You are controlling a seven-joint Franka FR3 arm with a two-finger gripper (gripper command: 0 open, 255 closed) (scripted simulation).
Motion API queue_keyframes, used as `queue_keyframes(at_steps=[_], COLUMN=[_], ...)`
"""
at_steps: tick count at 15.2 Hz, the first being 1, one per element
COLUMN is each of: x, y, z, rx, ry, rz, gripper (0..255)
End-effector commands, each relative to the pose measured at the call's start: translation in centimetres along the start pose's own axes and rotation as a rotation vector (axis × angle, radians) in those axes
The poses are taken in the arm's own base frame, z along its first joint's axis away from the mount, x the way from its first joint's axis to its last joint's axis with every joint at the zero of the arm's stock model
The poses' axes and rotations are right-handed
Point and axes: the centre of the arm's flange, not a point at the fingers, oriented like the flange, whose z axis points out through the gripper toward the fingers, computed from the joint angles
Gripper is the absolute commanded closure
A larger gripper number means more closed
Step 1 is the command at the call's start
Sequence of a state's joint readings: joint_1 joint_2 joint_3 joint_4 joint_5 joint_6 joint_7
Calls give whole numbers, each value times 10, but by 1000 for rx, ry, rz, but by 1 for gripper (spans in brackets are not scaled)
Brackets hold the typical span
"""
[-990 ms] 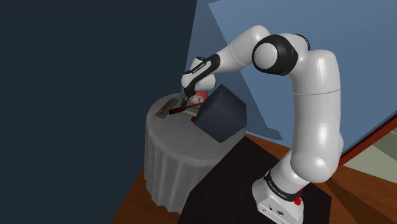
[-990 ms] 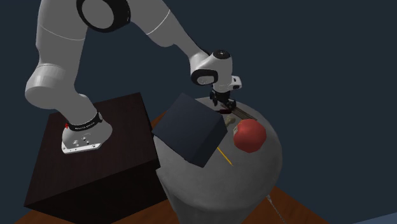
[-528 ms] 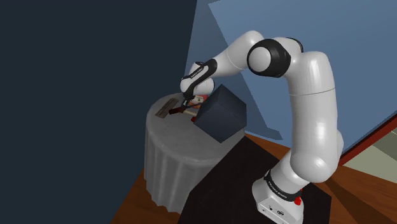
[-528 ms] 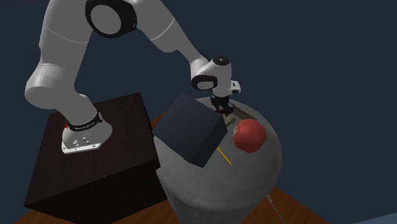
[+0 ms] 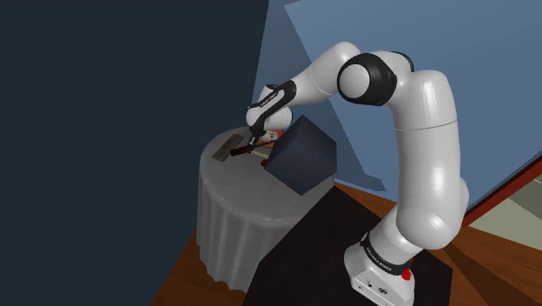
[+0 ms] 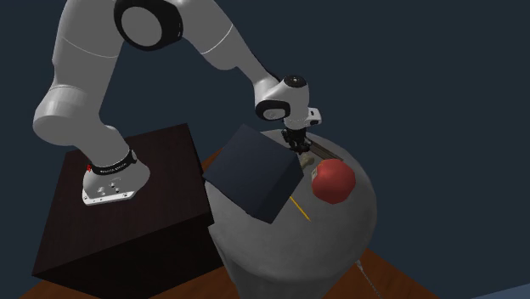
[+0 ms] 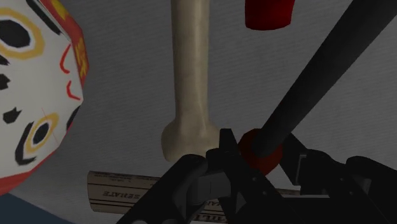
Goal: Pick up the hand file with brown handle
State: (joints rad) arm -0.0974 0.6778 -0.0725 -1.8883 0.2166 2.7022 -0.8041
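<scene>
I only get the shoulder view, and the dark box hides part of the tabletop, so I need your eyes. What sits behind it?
Observer: A red rounded figure stands beside the dark box.
Operator: Anything else back there?
Observer: A thin yellow stick lies flat on the table by the box's corner.
Operator: And near the pincer?
Observer: A pale bone-coloured shaft lies next to the figure, its knobbed end close to the pincer.

arm (image 5: 417, 156): elbow high, forearm stretched toward shoulder view's left | wrist (image 5: 267, 103): bent downward | gripper (image 6: 297, 141): pointing down | fingers (image 7: 191, 181): narrowed, clasping hand file (image 7: 318, 76)
</scene>
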Motion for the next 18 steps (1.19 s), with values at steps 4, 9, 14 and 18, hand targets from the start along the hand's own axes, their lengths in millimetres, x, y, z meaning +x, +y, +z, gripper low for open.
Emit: queue_keyframes(at_steps=[4,9,14,18], x=[1,5,9,11], y=[2,3,4,5], z=[-15,-41,-67,-78], rx=[0,0,0,0], ry=[0,0,0,0], rz=[1,1,1,1], gripper=[255,255,255,255])
